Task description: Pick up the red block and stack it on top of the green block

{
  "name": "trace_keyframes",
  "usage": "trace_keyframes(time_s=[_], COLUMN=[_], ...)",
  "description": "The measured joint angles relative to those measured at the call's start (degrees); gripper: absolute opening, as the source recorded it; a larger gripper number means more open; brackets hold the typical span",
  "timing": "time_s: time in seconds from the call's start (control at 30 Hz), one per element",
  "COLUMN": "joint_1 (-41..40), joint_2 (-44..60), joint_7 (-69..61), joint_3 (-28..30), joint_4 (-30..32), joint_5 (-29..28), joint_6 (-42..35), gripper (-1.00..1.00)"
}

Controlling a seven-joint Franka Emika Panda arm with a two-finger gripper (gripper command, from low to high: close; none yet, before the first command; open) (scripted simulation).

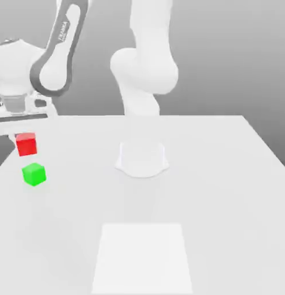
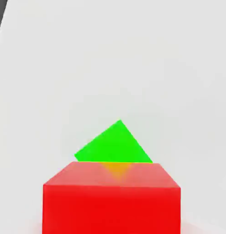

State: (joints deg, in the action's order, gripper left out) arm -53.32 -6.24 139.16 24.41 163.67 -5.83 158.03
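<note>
Red glossy cube [image 1: 26, 144], the block to be stacked, hangs at the exterior view's left, up above the small bright green plain-faced cube [image 1: 34, 174], which is the landmark for everything else here; going from that view's left to its right, the white two-finger gripper [image 1: 25, 138] comes first, over the green cube, its fingers drawn in as far as the red cube between them lets them go, gripping it, presumably so it can travel without slipping; the red cube is apart from the green one, a gap showing between them, likely kept so that its underside clears the top before lowering; the green cube sits on the pale tabletop [image 1: 208, 190], left free as the base, and in the hand view it is turned at an angle to the red one, so a small twist of the wrist might square them; right of the green cube stands the white robot base [image 1: 142, 158], well apart from it, leaving the stacking spot uncrowded
</note>
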Motion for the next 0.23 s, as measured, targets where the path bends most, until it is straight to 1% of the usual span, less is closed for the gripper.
trace_keyframes(time_s=[0.07, 0.13, 0.17, 0.23], joint_1=[0.89, 0.58, 0.20, 0.20], joint_2=[3.92, 8.07, 9.51, 9.51], joint_7=[-2.86, -6.69, -8.09, -8.09], joint_3=[-0.23, -1.70, -2.59, -2.59], joint_4=[-0.12, -0.23, -0.28, -0.28], joint_5=[4.19, 9.68, 11.68, 11.68], joint_6=[3.56, 7.22, 8.47, 8.47], gripper=[-1.00, -1.00, 1.00, 1.00])
